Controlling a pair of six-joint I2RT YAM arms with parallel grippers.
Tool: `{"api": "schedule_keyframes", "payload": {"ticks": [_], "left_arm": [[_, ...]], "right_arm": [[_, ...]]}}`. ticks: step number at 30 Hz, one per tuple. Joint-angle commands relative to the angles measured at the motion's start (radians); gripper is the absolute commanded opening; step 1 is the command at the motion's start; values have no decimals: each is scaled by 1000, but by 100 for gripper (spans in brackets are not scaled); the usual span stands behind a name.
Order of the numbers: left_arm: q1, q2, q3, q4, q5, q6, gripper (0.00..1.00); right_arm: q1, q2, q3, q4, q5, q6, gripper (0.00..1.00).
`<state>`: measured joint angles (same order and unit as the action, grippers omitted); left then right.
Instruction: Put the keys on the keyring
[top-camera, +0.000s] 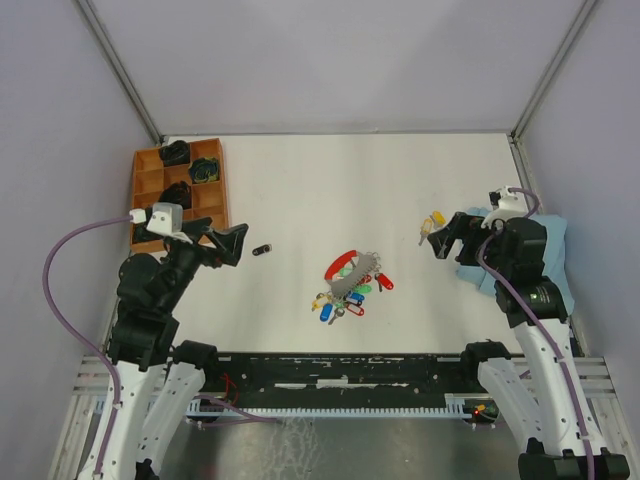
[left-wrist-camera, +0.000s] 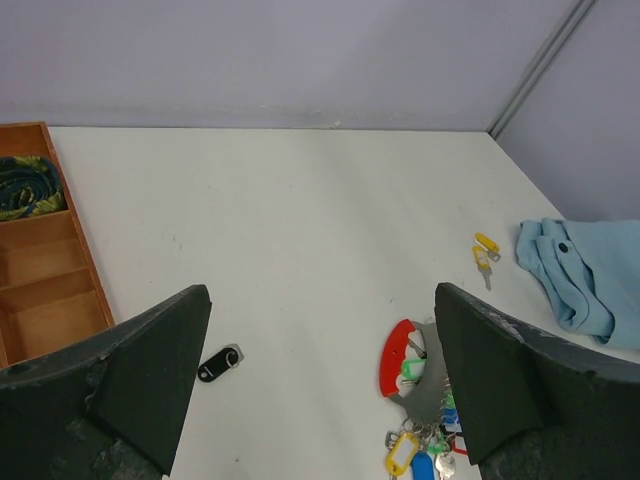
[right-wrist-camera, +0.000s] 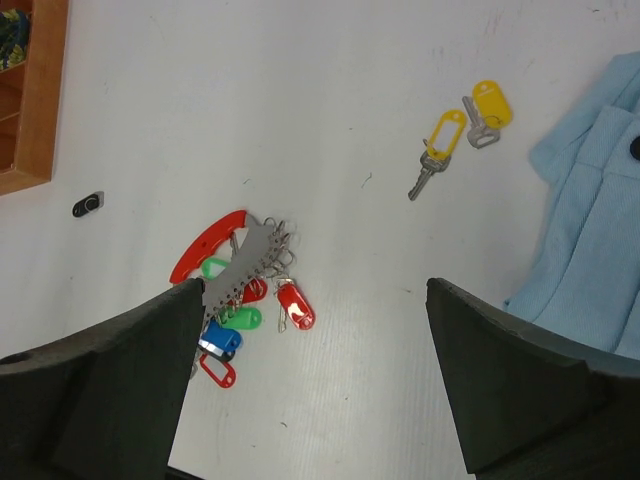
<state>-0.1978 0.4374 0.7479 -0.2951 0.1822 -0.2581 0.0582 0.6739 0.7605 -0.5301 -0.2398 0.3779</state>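
The keyring (top-camera: 352, 272), a grey toothed metal plate with a curved red strap, lies mid-table. Several keys (top-camera: 345, 300) with blue, green, yellow and red tags cluster on and below it. Two yellow-tagged keys (top-camera: 432, 222) lie apart at the right. My left gripper (top-camera: 232, 243) hovers open to the left of the cluster, and my right gripper (top-camera: 445, 238) hovers open just right of the yellow keys. The left wrist view shows the keyring (left-wrist-camera: 425, 375) beside the right finger of my left gripper (left-wrist-camera: 320, 330). The right wrist view has the keyring (right-wrist-camera: 245, 265), a red-tagged key (right-wrist-camera: 295, 305) and the yellow-tagged keys (right-wrist-camera: 445, 135) ahead of my right gripper (right-wrist-camera: 315, 320).
A small black cylindrical piece (top-camera: 262, 249) lies left of the keyring. An orange compartment tray (top-camera: 150, 185) with dark items stands at the back left. A light blue cloth (top-camera: 560, 250) lies at the right edge, under the right arm.
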Motion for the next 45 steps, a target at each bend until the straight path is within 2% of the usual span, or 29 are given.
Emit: {"api": "schedule_keyframes", "payload": {"ticks": [1, 5, 9, 13, 16, 23, 32, 45], "left_arm": [[3, -13, -28, 57, -23, -109, 99], [3, 1, -49, 74, 95, -192, 99], [2, 80, -92, 124, 207, -303, 99], [-6, 178, -133, 164, 253, -347, 90], [-52, 234, -163, 198, 225, -371, 86], [-246, 397, -256, 368, 77, -445, 85], [-397, 706, -219, 451, -8, -421, 81], [-483, 983, -181, 521, -19, -419, 70]], "right_arm": [[7, -8, -18, 76, -33, 9, 100], [17, 21, -14, 66, -48, 9, 100], [34, 53, -47, 105, -80, 41, 100], [53, 139, -100, 204, -171, 106, 100], [64, 238, -131, 285, -214, 136, 100], [106, 484, -134, 445, -266, 199, 92], [170, 739, -102, 600, -261, 270, 81], [255, 1046, -40, 753, -266, 341, 70]]}}
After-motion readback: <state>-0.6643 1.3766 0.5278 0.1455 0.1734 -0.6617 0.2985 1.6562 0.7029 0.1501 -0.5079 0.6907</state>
